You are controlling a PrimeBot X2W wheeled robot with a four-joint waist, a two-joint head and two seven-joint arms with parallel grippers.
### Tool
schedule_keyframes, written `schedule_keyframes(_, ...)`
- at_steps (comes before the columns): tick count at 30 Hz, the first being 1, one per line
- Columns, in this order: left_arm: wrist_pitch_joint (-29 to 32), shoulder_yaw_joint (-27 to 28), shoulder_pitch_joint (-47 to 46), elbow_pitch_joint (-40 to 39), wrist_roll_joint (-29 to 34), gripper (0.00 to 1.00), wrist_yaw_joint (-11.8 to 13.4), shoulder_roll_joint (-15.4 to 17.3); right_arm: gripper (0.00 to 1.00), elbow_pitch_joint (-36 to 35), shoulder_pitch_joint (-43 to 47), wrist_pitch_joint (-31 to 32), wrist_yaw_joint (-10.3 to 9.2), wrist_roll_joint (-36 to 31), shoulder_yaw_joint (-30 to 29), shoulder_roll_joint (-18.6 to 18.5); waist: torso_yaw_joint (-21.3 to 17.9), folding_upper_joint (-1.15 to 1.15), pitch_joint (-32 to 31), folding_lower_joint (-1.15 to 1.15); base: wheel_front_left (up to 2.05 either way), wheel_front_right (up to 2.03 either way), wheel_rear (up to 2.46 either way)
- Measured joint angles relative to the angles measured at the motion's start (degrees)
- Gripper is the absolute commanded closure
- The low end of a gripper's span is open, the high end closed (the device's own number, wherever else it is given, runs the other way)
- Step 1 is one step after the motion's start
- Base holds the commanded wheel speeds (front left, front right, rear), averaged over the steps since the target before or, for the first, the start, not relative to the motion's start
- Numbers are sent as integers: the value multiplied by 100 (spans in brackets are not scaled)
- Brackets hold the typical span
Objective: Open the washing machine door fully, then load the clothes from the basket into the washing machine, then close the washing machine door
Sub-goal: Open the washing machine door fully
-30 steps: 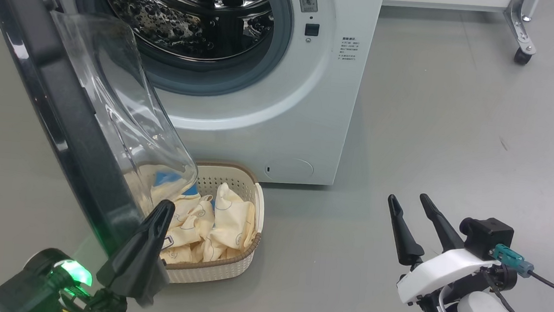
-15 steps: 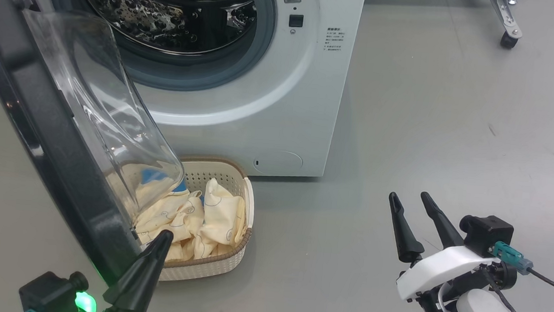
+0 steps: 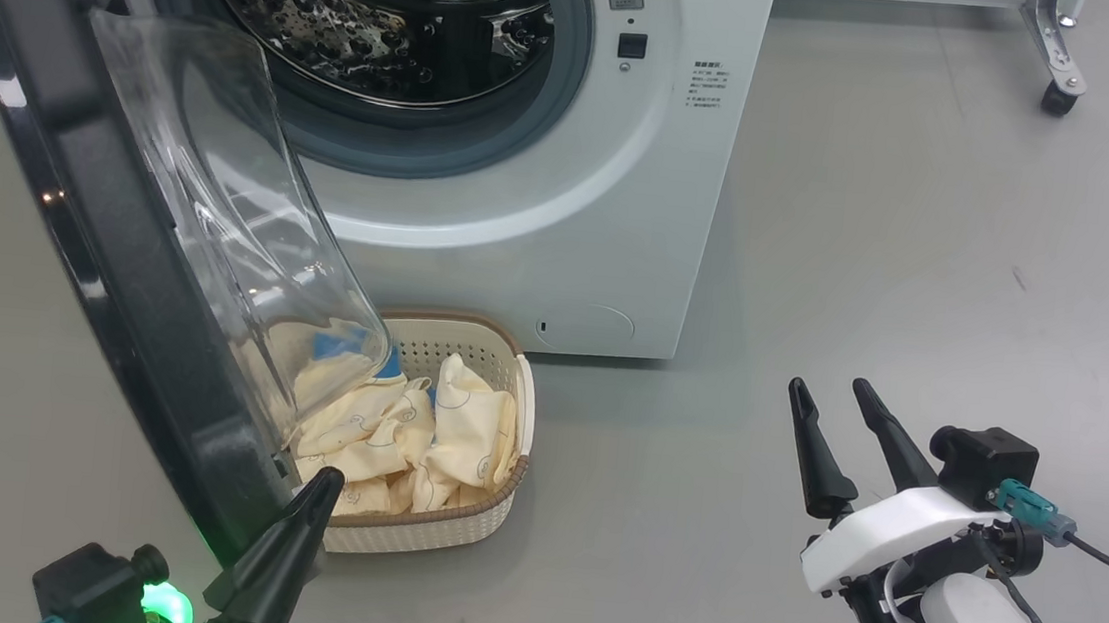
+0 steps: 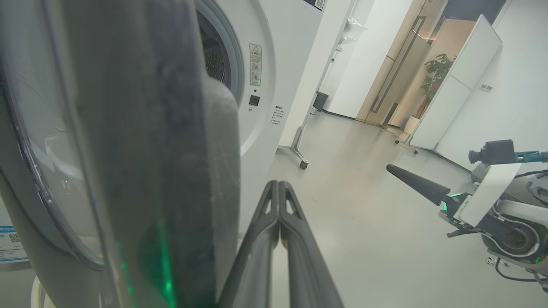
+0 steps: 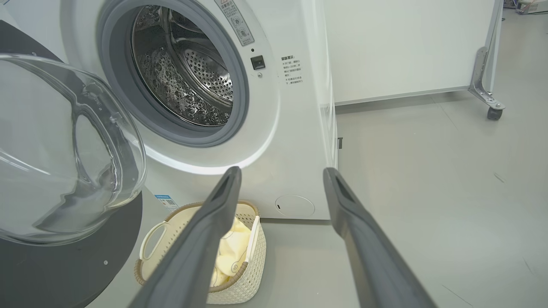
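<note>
Two pincers: left gripper [image 4: 278,185], fingers pressed together and empty, just beside the black-rimmed round glass washing machine door [image 3: 119,243]; right gripper [image 3: 827,384] spread, the cream perforated plastic basket [image 3: 435,534] of pale yellow clothes [image 3: 469,430] well to its left.

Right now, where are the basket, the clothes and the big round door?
the basket [image 3: 425,533], head view, on its cream front wall.
the clothes [image 3: 463,434], head view, on a yellow garment lying in the basket.
the washing machine door [image 3: 232,213], head view, on its clear glass bowl.
</note>
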Motion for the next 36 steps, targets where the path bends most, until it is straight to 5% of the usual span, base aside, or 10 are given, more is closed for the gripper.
schedule_keyframes(36,-53,538,-49,575,-222,100,105,243,0,201,6,-1,86,-69,-119,169,1324,0,-78,0,0,0,0)
